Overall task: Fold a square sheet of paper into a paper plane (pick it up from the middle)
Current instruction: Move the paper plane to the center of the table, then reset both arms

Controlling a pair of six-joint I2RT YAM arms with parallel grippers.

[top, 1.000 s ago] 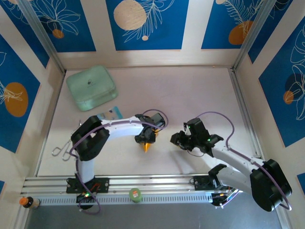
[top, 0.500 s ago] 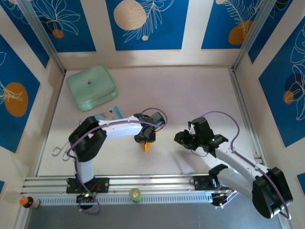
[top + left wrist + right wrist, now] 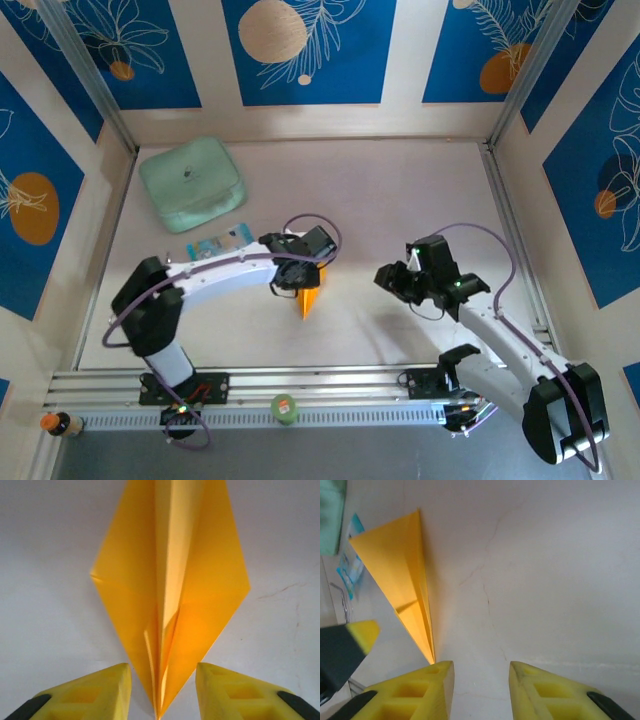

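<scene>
On the near rail (image 3: 350, 385) sits a small green round thing (image 3: 286, 408). Beyond it, a little left of the middle of the counter (image 3: 400, 200), rests the paper plane (image 3: 310, 302). It is an orange-yellow dart with a raised centre crease, and its sharp tip points to the near side.

The left end effector (image 3: 161, 672) is over the far end of the plane. Its yellow fingers (image 3: 100, 690) stand partly open, and the sharp near tip of the plane shows in the gap between them. I see no finger pressing on the paper, so it has hold of nothing.

To the right, apart from the plane, the right end effector (image 3: 480, 665) is partly open too and holds nothing.

Farther and to the left, a small blue-and-white packet (image 3: 222, 241) lies flat on the counter. In the far left corner stands a mint-green rounded box (image 3: 192, 185). Its lid is closed, so what it contains cannot be told.
</scene>
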